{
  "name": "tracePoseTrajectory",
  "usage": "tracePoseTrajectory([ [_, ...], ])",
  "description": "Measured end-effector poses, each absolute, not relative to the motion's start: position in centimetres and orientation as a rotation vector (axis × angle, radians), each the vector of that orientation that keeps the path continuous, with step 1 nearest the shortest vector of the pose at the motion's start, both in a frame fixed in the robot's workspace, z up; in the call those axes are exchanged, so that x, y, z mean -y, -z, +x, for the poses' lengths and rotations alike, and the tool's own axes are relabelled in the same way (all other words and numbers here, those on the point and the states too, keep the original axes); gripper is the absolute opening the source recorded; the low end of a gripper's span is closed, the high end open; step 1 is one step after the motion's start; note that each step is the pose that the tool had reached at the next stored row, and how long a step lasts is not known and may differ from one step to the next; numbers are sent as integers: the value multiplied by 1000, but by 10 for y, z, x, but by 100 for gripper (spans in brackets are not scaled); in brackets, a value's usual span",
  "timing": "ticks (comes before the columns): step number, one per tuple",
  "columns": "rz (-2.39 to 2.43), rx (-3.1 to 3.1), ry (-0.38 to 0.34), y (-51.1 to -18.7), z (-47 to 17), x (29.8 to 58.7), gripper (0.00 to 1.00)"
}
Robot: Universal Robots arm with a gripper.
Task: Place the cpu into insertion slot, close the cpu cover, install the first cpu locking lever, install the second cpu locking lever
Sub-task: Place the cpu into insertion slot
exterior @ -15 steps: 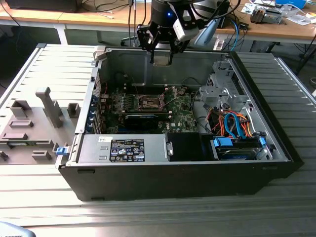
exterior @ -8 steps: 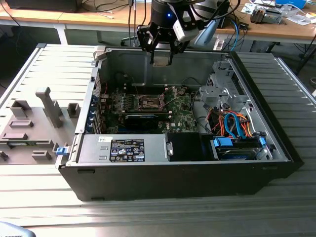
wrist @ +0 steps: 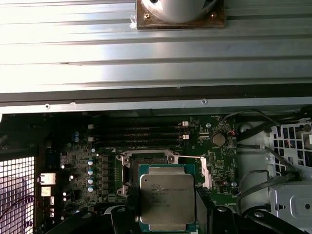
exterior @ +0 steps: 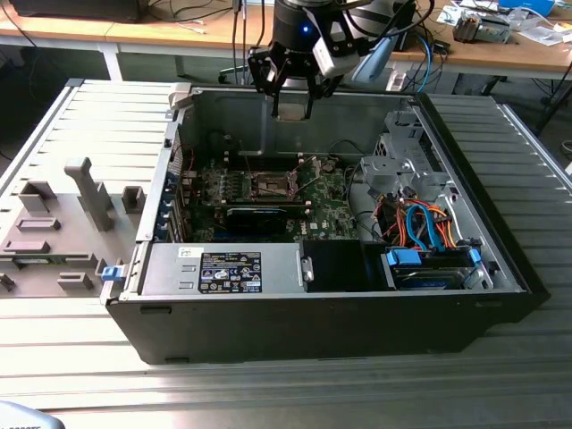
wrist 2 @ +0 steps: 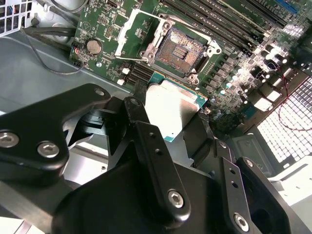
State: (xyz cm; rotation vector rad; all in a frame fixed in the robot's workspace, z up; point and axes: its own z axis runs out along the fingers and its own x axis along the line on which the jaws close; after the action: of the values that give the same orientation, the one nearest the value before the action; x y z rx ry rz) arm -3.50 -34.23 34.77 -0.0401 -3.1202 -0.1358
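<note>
- Claw (wrist 2: 170, 122) state?
- Pinched on the cpu (wrist 2: 171, 108), fingers (wrist 2: 146, 141) against two opposite edges. Silver top facing the lens in both wrist views.
- Seated yet?
- No. Hanging apart from the insertion slot (wrist 2: 183, 48).
- Which way from the claw?
- Second wrist view: upper centre of frame, just past the cpu's far edge. First wrist view: lower centre, mostly hidden behind the cpu. Exterior view: claw at upper centre, high over the open case (exterior: 313, 331); slot well below it, mid-frame on the green board (exterior: 331, 210).
- And the cpu cover (wrist 2: 127, 24)?
- Apparently swung open, up and left of the slot in the second wrist view. Contacts bare.
</note>
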Motion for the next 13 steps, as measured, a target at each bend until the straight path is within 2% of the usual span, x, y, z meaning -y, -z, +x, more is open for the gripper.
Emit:
tracePoseTrajectory([
  [13, -40, 3120, 136, -345, -35, 342, 55],
])
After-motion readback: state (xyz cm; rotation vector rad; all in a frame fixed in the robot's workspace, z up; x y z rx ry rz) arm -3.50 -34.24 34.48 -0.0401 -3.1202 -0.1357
